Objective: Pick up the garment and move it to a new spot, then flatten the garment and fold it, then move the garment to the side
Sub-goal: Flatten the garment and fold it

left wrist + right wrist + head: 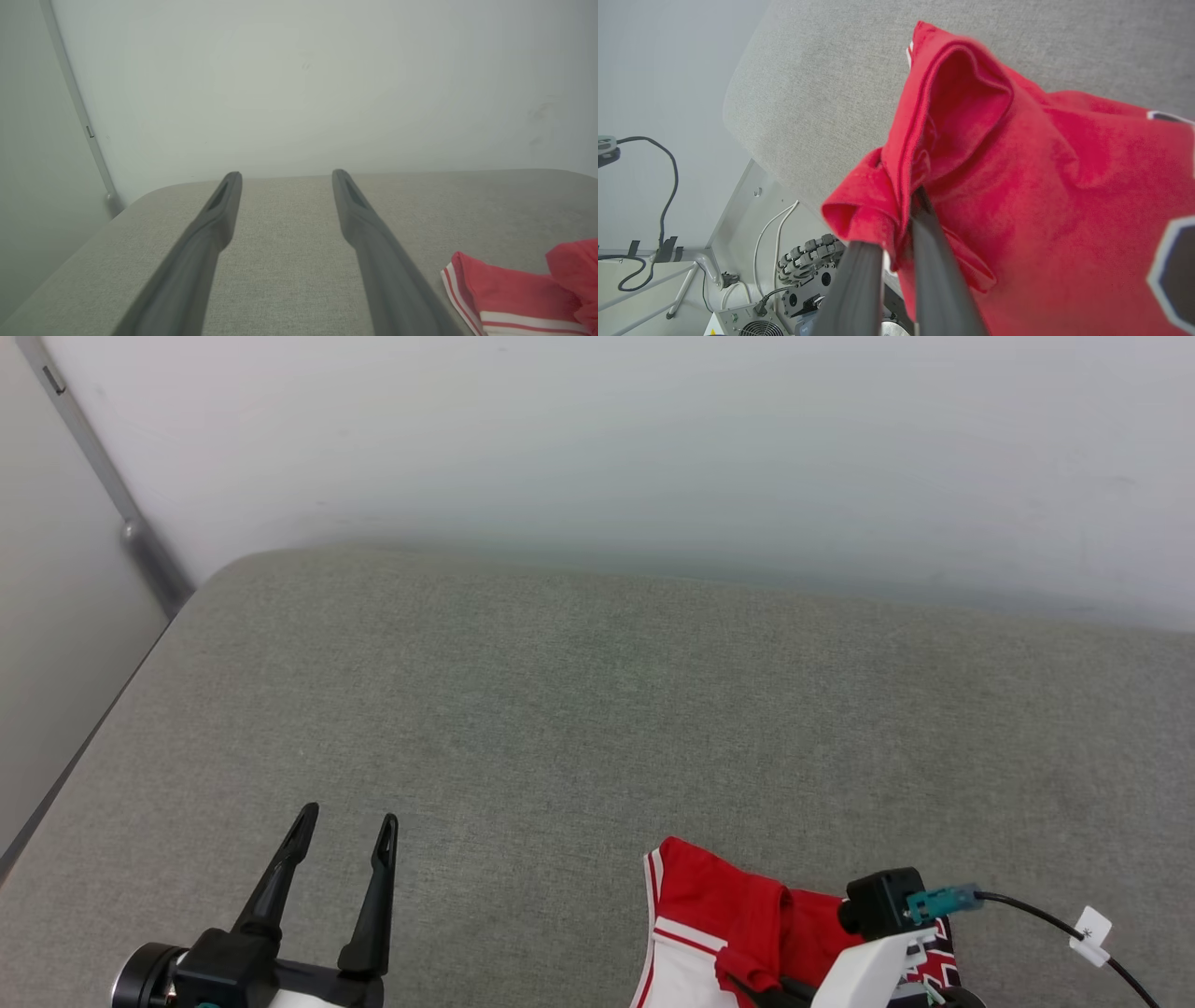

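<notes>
The garment (724,915) is a red jersey with white sleeve and striped trim, bunched at the near edge of the grey cushion (597,709). In the right wrist view my right gripper (909,210) is shut on a raised fold of the garment (1017,186), its fingertips buried in the red cloth. Part of a black, white-outlined print (1176,266) shows at that view's right edge. My left gripper (347,819) hovers open and empty over bare cushion to the garment's left. In the left wrist view, the left gripper (286,176) stands wide apart, with the garment (504,289) at lower right.
A white wall rises behind the cushion, with a metal post (93,457) at the far left. A black cable with a white tag (1090,930) trails from my right wrist. Below the cushion's edge are the robot base's wheels (812,252) and loose cables (668,186).
</notes>
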Controlling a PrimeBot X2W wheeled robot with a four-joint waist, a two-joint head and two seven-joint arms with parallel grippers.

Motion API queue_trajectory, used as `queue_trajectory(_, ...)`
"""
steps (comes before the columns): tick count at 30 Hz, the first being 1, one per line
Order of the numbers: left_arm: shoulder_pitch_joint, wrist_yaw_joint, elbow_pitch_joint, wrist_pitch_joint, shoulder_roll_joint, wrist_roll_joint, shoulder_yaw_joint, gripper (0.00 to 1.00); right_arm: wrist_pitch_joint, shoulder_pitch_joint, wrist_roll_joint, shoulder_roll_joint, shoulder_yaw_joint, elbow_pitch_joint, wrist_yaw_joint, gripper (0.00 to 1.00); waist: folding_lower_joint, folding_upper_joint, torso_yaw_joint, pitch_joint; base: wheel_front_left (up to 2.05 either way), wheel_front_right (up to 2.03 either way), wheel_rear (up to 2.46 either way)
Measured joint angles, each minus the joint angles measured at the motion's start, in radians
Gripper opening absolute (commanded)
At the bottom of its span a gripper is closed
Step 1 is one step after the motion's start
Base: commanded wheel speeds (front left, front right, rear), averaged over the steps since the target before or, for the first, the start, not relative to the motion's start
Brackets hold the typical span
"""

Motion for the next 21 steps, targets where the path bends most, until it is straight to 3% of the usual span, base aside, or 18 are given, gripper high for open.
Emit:
queue_trajectory(3, 0.0, 0.0, 0.0, 0.0, 0.002, -0.001, 0.001, 1.0, -0.024, -0.02, 0.01, 0.0, 0.017, 0.032, 0.0, 0.0, -0.0001, 0.0, 0.006, 0.007, 0.0, 0.0, 0.0)
queue_trajectory(4, 0.0, 0.0, 0.0, 0.0, 0.003, -0.001, 0.001, 1.0, -0.027, -0.029, 0.009, 0.0, 0.027, 0.041, 0.0, 0.65, 0.0, 0.0, 0.008, 0.01, 0.0, 0.0, 0.0)
queue_trajectory(5, 0.0, 0.0, -0.001, 0.0, 0.003, -0.001, 0.002, 1.0, -0.031, -0.038, 0.003, 0.0, 0.035, 0.048, 0.0, 1.0, 0.0, 0.0, 0.008, 0.014, 0.0, 0.0, 0.0)
queue_trajectory(14, -0.012, 0.0, 0.004, 0.0, -0.003, 0.001, 0.004, 1.0, -0.058, -0.107, 0.018, 0.001, 0.081, 0.047, 0.0, 1.0, 0.0, 0.0, -0.009, 0.024, 0.0, 0.0, 0.0)
queue_trajectory(18, -0.013, 0.0, 0.004, 0.0, -0.006, 0.001, 0.007, 1.0, -0.079, -0.162, -0.102, -0.002, 0.033, 0.028, 0.0, 1.0, 0.0, 0.0, -0.027, 0.023, 0.0, 0.0, 0.0)
queue_trajectory(21, -0.013, 0.0, 0.004, 0.0, -0.007, 0.0, 0.012, 1.0, -0.123, -0.202, -0.172, -0.039, -0.023, 0.008, 0.0, 1.0, 0.0, 0.0, -0.044, 0.02, 0.0, 0.0, 0.0)
